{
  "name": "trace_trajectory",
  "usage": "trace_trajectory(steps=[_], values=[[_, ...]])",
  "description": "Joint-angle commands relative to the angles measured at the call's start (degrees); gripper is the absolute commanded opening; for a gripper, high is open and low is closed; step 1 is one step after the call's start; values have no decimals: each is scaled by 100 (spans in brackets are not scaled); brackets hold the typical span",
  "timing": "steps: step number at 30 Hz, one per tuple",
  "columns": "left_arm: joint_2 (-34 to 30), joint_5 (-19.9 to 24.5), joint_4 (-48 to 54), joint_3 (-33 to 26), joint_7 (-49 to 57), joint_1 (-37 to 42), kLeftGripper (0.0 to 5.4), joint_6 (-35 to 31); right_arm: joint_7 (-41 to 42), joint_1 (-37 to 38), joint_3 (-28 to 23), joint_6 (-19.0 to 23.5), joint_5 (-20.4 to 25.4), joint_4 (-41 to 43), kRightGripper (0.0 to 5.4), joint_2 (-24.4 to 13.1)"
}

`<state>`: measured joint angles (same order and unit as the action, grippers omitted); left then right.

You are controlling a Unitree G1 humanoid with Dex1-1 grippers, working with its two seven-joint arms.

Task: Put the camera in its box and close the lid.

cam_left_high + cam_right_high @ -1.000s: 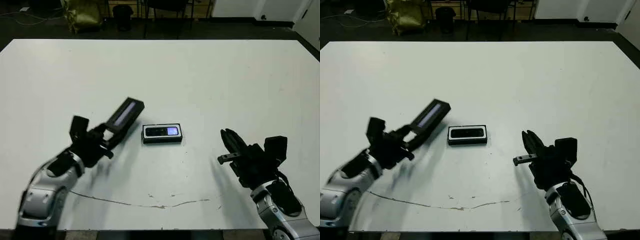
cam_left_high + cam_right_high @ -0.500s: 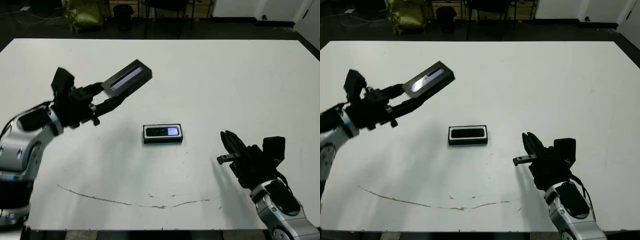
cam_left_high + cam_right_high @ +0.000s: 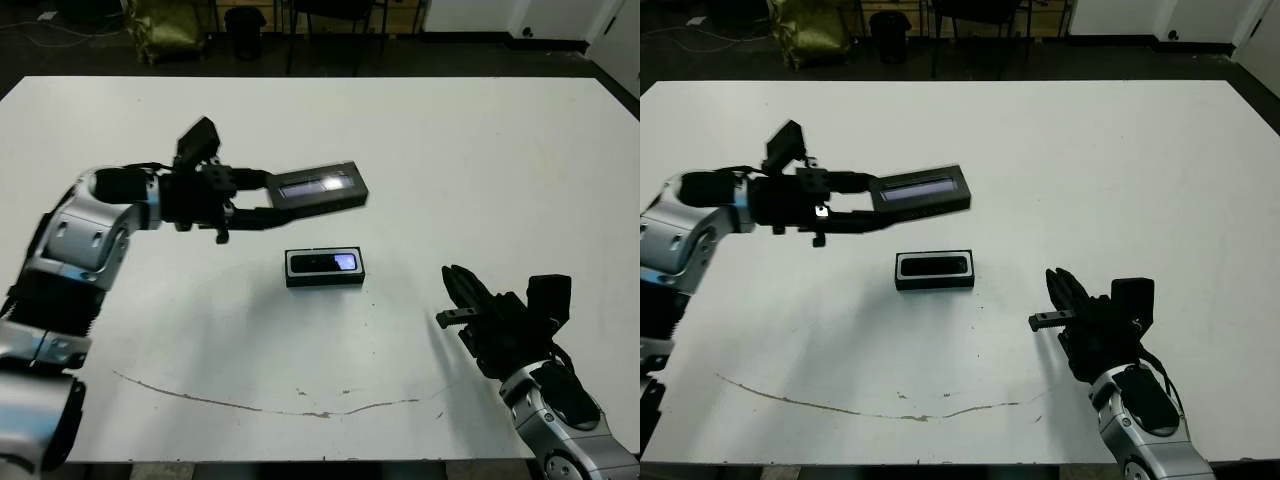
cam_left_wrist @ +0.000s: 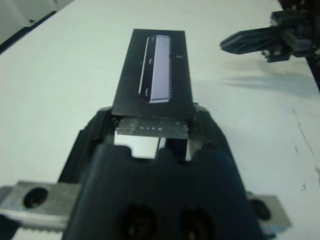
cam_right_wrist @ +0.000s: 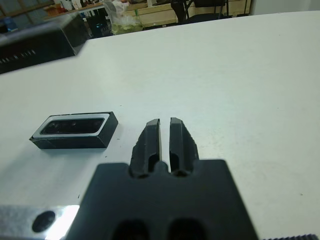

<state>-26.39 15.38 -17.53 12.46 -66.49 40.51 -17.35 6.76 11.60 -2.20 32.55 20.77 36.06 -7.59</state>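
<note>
Lid (image 3: 320,187) black, glossy bluish strip, gripped by left end effector (image 3: 262,198)

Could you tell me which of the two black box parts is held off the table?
The lid, with the glossy strip, in the left gripper; the white-lined box lies on the table.

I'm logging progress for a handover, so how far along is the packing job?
Done: the camera already lies in the box on the table. In hand: the left tool grips the lid, held in the air beyond the box, not on it. Left: lower the lid onto the box and close it. The right tool is shut and empty, apart from the box.
</note>
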Motion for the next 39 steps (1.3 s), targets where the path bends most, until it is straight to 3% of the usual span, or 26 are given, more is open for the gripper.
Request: trace_trajectory(steps=[1,19,24,39], values=[[57,-256,-71,214,-55,91,225,36,-12,20,-12,22,-52,-112,0,-33],[119,-1254,1,897,-77,222,225,205,-51,22,-42,142,-49,-69,0,-4],[125,-1288,-36,930,-193,255,225,153,53,39,-2,-60,-96,-127,0,-33],[156,-1358,-62,994,-400,300,225,18,-68,41,-11,170,-80,-22,0,1]])
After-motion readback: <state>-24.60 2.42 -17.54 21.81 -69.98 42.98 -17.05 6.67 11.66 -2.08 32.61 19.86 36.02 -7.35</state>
